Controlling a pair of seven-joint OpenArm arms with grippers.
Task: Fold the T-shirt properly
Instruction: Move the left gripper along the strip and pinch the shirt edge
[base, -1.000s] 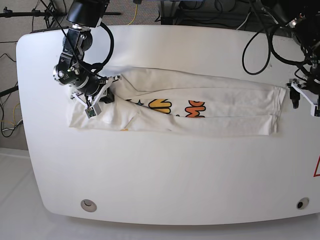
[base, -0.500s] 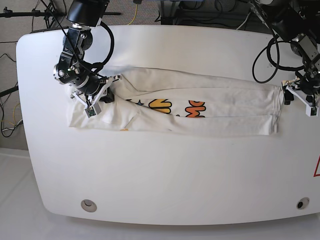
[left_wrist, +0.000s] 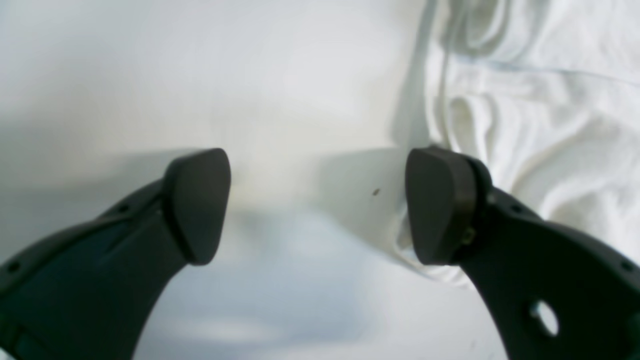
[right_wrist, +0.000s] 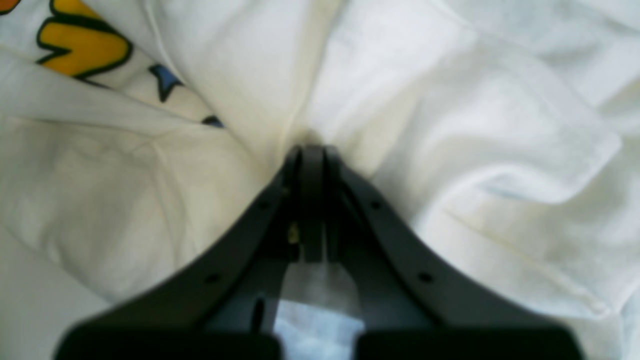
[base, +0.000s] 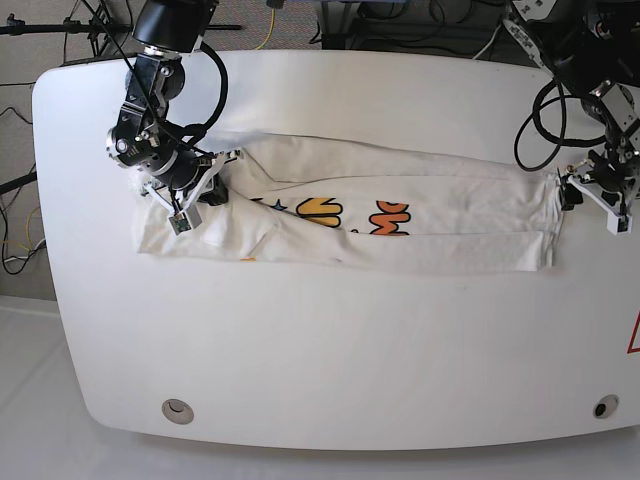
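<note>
Lengthwise-folded white T-shirt (base: 400, 215), wrinkled long band, yellow and orange lettering showing

Bright, even overhead light, white table (base: 330, 330) slightly washed out in the base view, soft shadows under the dark jaws in the left wrist view, both wrist views blurred, nearest parts most out of focus, mild bowing at base-view edges

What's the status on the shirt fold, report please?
Right gripper shut on T-shirt. Left gripper open at the hem edge, holding nothing. Shirt folded to long strip. Nothing in the way.
</note>
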